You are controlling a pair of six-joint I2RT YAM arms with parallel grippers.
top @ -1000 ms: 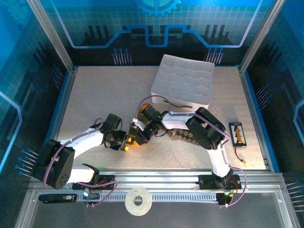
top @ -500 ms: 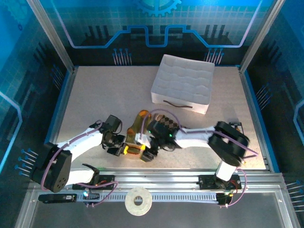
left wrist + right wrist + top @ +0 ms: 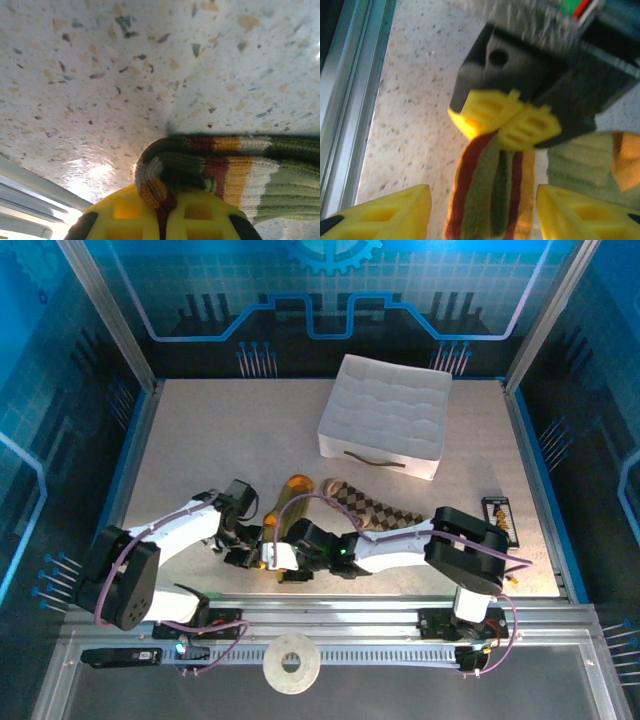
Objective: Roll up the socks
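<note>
Pinching the striped cuff of the olive sock (image 3: 240, 170), the left gripper (image 3: 167, 212) has its yellow jaws closed tight on the fabric, low over the speckled table (image 3: 100, 75) near its front edge. The right gripper (image 3: 485, 215) stands parted, one finger either side of that cuff, seemingly not touching it. The checked sock (image 3: 375, 508) lies flat just beside.

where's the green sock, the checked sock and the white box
green sock (image 3: 235, 170), left wrist view, on its striped cuff
checked sock (image 3: 380, 509), top external view, on its middle
white box (image 3: 388, 412), top external view, on its quilted top
</note>
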